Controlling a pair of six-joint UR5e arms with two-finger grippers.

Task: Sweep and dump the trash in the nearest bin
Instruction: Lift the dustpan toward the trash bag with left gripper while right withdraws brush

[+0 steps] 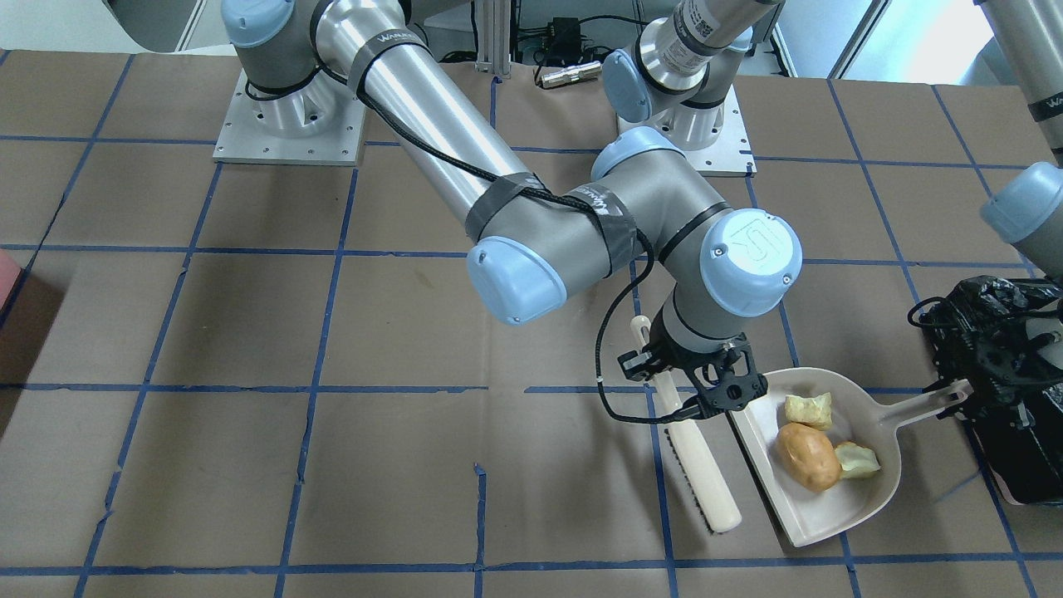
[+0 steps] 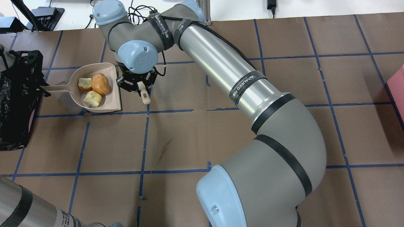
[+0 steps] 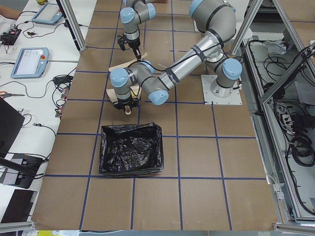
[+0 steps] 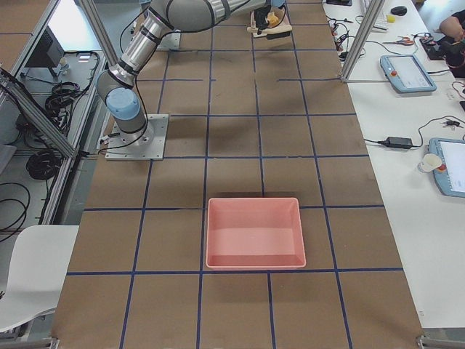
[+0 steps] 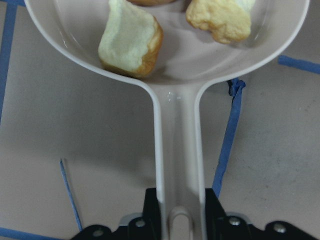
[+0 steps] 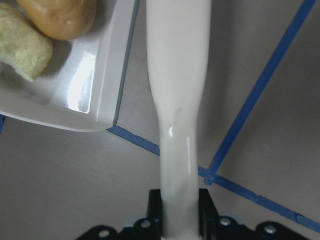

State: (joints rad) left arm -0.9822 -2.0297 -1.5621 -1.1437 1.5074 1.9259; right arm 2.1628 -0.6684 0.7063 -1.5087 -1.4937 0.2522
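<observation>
The trash lies in a beige dustpan (image 1: 830, 508): a brownish-orange potato lump (image 1: 807, 457) and two pale chunks (image 1: 810, 409) (image 1: 856, 459). My left gripper (image 5: 179, 202) is shut on the dustpan's handle (image 5: 177, 145), right beside the black-bagged bin (image 1: 1017, 390). My right gripper (image 1: 674, 397) is shut on the handle of a white brush (image 1: 702, 465), which lies along the dustpan's open edge. In the overhead view the dustpan (image 2: 111, 101) sits just right of the bin (image 2: 15, 104), with the right gripper (image 2: 139, 87) next to it.
A pink tray (image 4: 253, 233) without a bag stands far off on the table's other end (image 2: 398, 88). The right arm's long forearm (image 2: 227, 66) stretches across the brown table with its blue tape grid.
</observation>
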